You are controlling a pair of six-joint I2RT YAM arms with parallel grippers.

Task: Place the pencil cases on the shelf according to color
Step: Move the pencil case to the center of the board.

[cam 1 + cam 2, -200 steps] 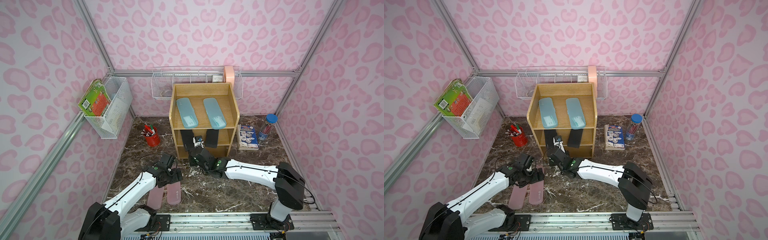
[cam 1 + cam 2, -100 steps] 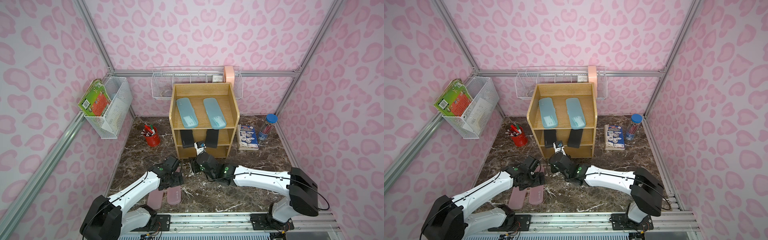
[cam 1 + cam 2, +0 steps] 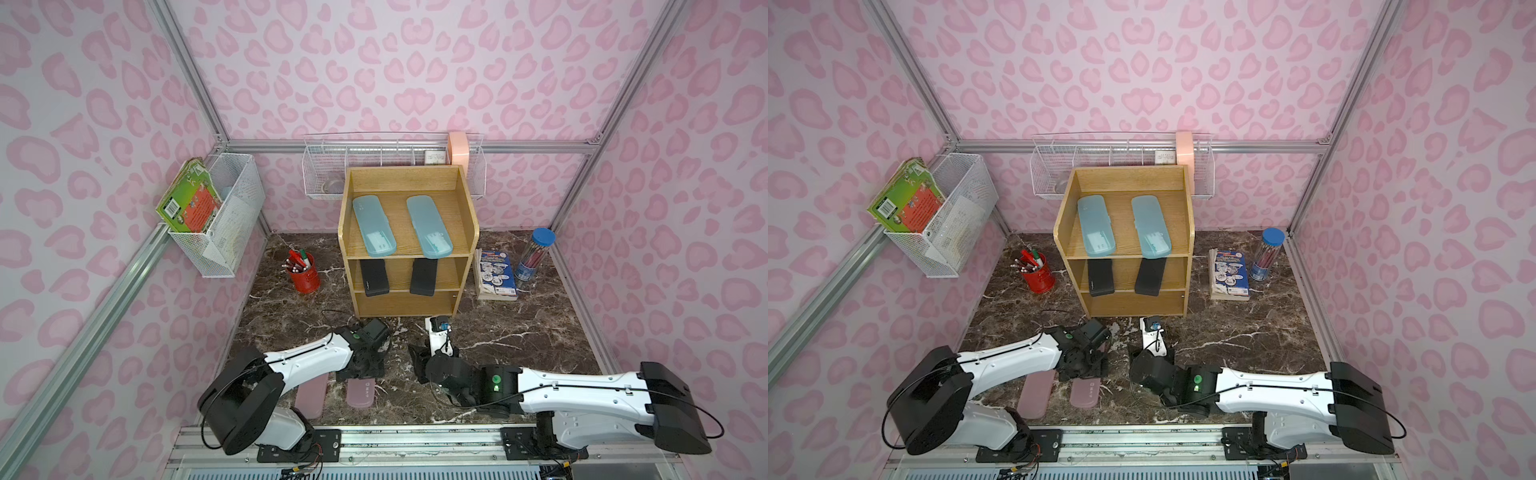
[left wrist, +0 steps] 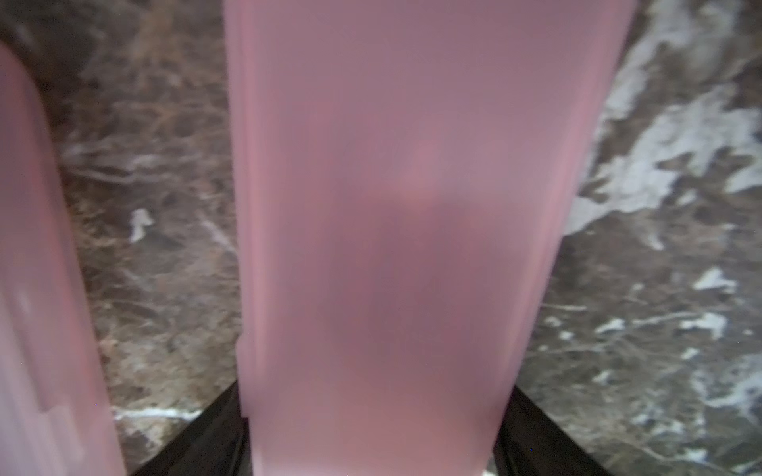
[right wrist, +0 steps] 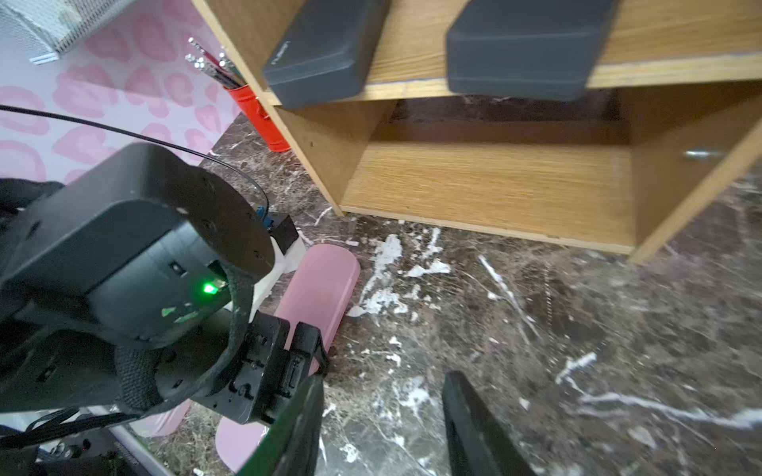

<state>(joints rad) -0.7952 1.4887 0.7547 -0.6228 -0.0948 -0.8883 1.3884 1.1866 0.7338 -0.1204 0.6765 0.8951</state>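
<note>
Farthest from the shelf: two frosted pink cases, flat and round-ended, lie side by side on the dark, white-veined marble tabletop.

Left gripper is down over the held-side pink case. Its black fingers lie along both long edges; pressing or only bracketing, cannot tell. The outer pink case lies just beside it, on the side away from the right gripper.

Right gripper is low over bare tabletop, its fingers parted with nothing between them.

The shelf is light oak-grain wood with raised side walls. Middle tier: two matte black cases, rectangular, their ends overhanging the front edge. Top tier: two translucent blue cases, round-ended, well apart.
</note>
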